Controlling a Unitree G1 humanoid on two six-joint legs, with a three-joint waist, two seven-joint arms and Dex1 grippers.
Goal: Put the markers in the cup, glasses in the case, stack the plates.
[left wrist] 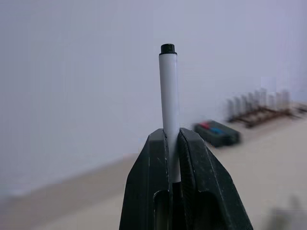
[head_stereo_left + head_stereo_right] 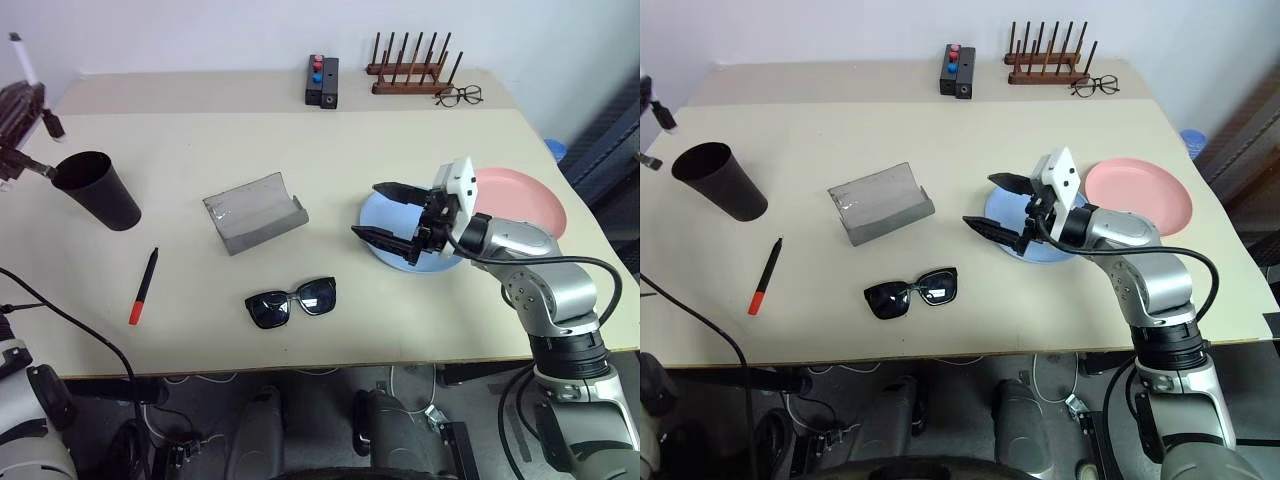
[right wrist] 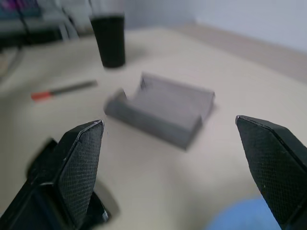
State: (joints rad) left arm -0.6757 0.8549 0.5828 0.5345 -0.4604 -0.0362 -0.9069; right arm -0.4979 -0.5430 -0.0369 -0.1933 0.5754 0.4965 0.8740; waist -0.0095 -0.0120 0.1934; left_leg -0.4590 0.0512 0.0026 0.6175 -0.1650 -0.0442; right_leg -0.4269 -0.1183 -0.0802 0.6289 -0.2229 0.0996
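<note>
Bare table (image 2: 400, 160) around the open case (image 2: 255, 213), sunglasses (image 2: 292, 301) just beside.

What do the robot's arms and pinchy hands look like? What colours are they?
The right arm is shiny silver-grey metal with rounded joints and a dark ribbed band lower down. A black cable loops along it. At its wrist sits a white block. The right gripper has two black pointed fingers with a bumpy, woven-looking texture inside. The left gripper has the same two black fingers.
</note>
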